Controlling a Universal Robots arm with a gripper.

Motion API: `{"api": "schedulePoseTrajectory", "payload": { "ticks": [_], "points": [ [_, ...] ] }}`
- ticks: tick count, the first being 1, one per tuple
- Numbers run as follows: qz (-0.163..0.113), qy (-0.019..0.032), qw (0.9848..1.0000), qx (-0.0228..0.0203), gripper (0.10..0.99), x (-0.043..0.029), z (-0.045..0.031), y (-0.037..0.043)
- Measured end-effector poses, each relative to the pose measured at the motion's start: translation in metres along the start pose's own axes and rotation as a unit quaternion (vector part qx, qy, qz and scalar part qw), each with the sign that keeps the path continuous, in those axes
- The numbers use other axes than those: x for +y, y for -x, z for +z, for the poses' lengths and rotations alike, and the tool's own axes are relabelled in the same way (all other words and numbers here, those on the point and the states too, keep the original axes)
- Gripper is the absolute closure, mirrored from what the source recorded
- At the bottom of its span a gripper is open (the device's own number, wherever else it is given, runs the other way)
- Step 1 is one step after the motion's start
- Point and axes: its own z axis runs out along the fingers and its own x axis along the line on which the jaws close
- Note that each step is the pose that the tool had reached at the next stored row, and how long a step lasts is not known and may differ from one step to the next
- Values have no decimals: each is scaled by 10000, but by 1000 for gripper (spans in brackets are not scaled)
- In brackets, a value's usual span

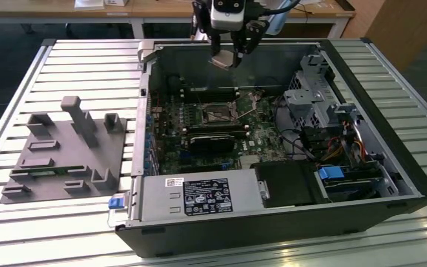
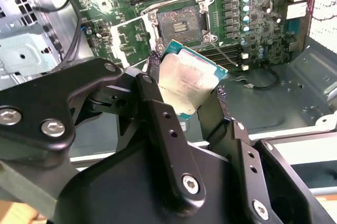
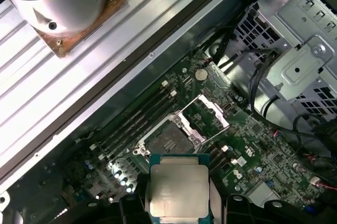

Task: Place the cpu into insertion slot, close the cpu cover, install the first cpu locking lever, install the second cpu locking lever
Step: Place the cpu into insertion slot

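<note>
My gripper (image 1: 227, 58) hangs over the far wall of the open computer case, shut on the cpu (image 1: 224, 59). The cpu is a flat square chip with a silver-bronze top and a green edge, tilted between my fingers (image 2: 152, 63) in the second wrist view (image 2: 189, 84). It also sits in the first wrist view (image 3: 178, 190), with the gripper (image 3: 178, 199) around it. The insertion slot (image 1: 217, 115) (image 2: 179, 24) (image 3: 167, 141) lies bare on the motherboard, well below the chip. The cpu cover (image 3: 208, 112) (image 2: 129, 40) stands swung open beside the slot.
A drive cage (image 1: 317, 94) with cables fills the case's side on the exterior view's right. A power supply (image 1: 198, 194) sits at the near end, with a black block (image 1: 209, 143) just before the slot. A grey fixture tray (image 1: 65, 150) rests on the slatted table (image 1: 73, 67).
</note>
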Motion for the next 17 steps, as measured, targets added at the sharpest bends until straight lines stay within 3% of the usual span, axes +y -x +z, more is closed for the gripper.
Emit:
{"api": "schedulePoseTrajectory", "payload": {
  "ticks": [6, 10, 13, 17],
  "points": [
    [322, 0, 9995, -24, 549, 2, 24, -3],
    [511, -33, 9987, -5, 549, 2, 40, -5],
    [668, -68, 9977, 19, 549, 2, 55, -6],
    [887, -72, 9960, 11, 549, 4, 77, -8]
  ]
}}
